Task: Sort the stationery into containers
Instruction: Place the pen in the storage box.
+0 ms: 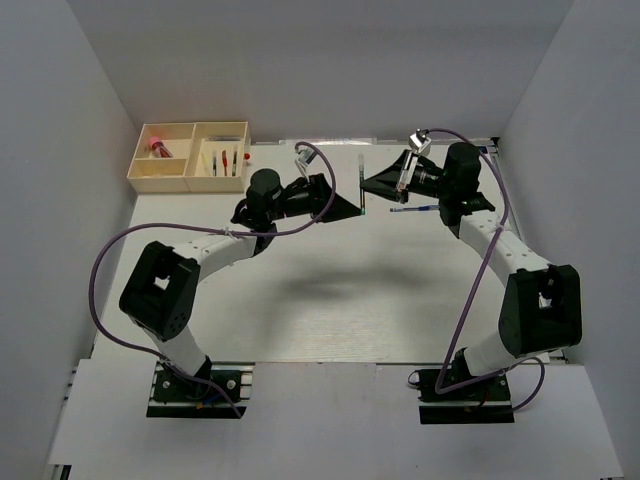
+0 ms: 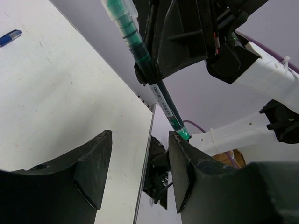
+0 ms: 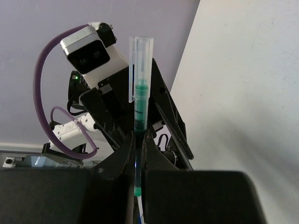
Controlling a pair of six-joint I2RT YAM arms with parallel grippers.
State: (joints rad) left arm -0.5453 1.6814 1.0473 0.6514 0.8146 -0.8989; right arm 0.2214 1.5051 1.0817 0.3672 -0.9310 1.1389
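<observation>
My right gripper (image 3: 138, 135) is shut on a green pen with a clear cap (image 3: 140, 93) and holds it level above the table's far middle (image 1: 361, 185). My left gripper (image 2: 140, 140) is open and faces it, close by; the pen's green end (image 2: 180, 130) is at the tip of its right finger, outside the gap. In the top view the left gripper (image 1: 356, 208) and the right gripper (image 1: 368, 183) nearly meet. A blue pen (image 1: 415, 209) lies on the table by the right arm and shows in the left wrist view (image 2: 10, 36). The cream tray (image 1: 190, 180) stands at the far left.
The tray holds a pink cylinder (image 1: 158, 146) in a small left compartment and several pens (image 1: 225, 160) in the larger right one. Grey walls close in the table on the left, back and right. Purple cables loop off both arms.
</observation>
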